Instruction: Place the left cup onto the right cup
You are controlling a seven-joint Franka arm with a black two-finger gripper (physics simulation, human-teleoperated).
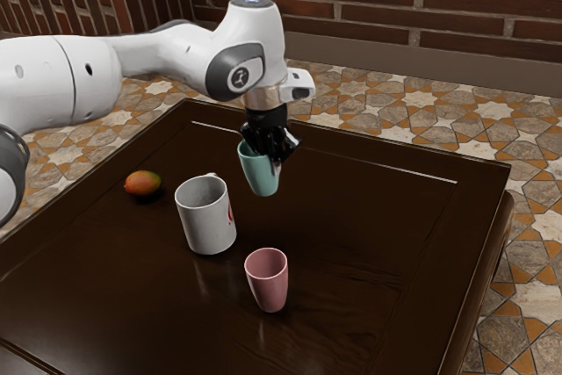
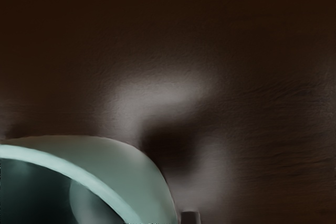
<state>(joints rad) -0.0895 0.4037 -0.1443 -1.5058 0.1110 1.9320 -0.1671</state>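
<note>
Pinching jaws clamp the rim of a small teal plastic cup [image 1: 260, 175] as the black 2-finger gripper [image 1: 263, 154] of a white Franka arm [image 1: 176, 50] holds it in the air above a dark wooden table [image 1: 386, 217], the cup hanging slightly tilted. In the wrist view the teal rim sits just under the hand, over bare tabletop. Lower on the table, nearer the camera, stand a pale pink tumbler [image 1: 266, 278] and, beside it toward the exterior view's left, a white ceramic mug [image 1: 205, 214]. A small orange-red fruit [image 1: 142, 183], possibly a mango, lies farther left. The pink tumbler looks to be the target, though which of the 2 standing cups counts as "right" is hard to settle from this angle. To stack cleanly, the arm should carry the cup directly over the target's mouth, level it so the base faces down, lower until base meets rim, and only then release.
</note>
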